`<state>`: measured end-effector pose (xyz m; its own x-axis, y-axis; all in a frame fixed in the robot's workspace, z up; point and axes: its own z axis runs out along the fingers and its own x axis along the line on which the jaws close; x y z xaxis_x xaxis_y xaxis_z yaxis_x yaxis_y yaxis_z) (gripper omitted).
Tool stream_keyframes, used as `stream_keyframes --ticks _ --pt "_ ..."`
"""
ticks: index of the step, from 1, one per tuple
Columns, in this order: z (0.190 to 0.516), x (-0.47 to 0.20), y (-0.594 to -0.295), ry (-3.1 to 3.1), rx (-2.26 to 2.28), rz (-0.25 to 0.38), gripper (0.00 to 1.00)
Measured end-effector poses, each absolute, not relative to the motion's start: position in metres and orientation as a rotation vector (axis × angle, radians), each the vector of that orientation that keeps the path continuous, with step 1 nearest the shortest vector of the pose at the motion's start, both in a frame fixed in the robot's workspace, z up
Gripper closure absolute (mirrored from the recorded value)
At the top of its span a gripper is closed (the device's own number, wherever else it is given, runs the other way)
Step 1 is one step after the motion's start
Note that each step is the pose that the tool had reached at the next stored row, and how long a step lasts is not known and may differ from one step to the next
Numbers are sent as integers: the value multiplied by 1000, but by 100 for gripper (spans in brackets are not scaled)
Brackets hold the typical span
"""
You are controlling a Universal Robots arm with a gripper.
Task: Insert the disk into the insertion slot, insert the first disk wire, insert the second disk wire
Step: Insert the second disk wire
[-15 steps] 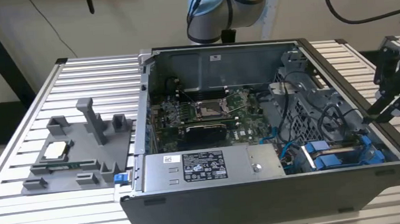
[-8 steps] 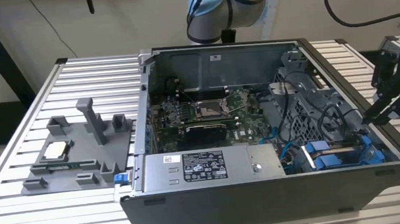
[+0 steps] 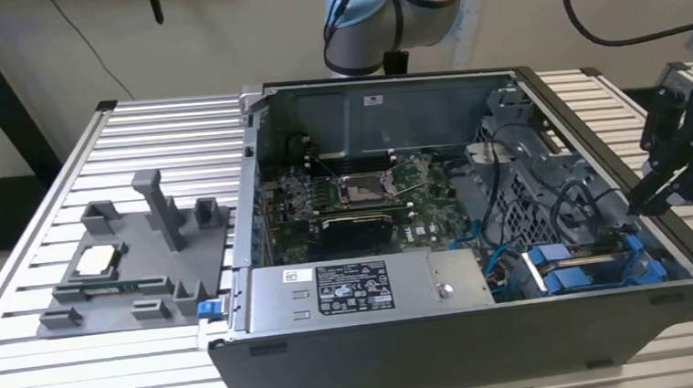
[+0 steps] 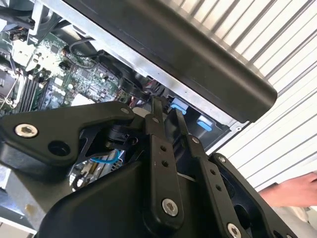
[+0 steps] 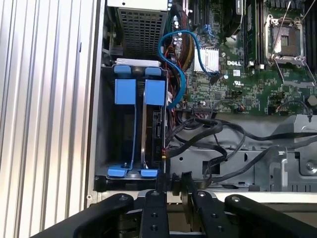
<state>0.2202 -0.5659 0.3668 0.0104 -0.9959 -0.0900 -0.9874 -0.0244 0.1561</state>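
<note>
exterior view: the open computer case (image 3: pixel 456 356) lies on the ribbed bench (image 3: pixel 160 143). the hand (image 3: pixel 654 198) hangs over the case wall on the exterior view's right, tips pointing down and inward. the insertion slot (image 3: pixel 586 273), marked by blue rails, sits in the near corner of the case, just below the hand and a little towards the exterior view's left. it lies beside the power-supply box (image 3: pixel 366 289). off to the side, the grey fixture plate (image 3: pixel 122 297) carries a small pale part between its posts.

second wrist view: the fingers (image 4: pixel 159 134) lie close together with a thin gap between them. i judge the hand slightly open, with nothing in its grip that i can make out. the slot's blue tabs sit just beyond the tips. a person's hand (image 4: pixel 292 191) is over the bench at the edge (blurred).

first wrist view: the disk (image 5: pixel 143 131) stands on edge inside the slot in its blue caddy. its long axis runs straight away from the fingertips, and its near end is just ahead of the hand. so the slot looks filled. a blue wire (image 5: pixel 171 64) loops down from the motherboard (image 5: pixel 247 74) to the disk's side, and black wires (image 5: pixel 213 131) lie just beside it. i cannot tell whether any is plugged in.
</note>
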Motion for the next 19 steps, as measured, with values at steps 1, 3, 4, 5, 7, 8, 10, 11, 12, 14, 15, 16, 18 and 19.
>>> stream_keyframes --ticks 1,3,4,5,7,8,10,11,12,14,15,16,18,19 --pt "367 220 -566 -2162 2195 -272 73" --pt "367 220 -566 -2166 2191 -275 73" --pt "367 220 -566 -2168 2190 -276 73" --pt "367 220 -566 -2170 2188 -277 73" --pt "366 220 -566 -2176 2184 -281 73" --pt "366 220 -566 -2181 2183 -285 73" --pt "366 220 -566 -2191 2179 -293 73" --pt "366 220 -566 -2196 2176 -296 73" --pt "366 220 -566 -2201 2174 -301 73" --pt "365 220 -566 -2210 2168 -304 73" --pt "365 220 -566 -2214 2163 -305 73" --pt "364 220 -566 -2218 2159 -306 73" --pt "363 220 -566 -2228 2148 -311 73" --pt "363 220 -566 -2234 2144 -316 73"
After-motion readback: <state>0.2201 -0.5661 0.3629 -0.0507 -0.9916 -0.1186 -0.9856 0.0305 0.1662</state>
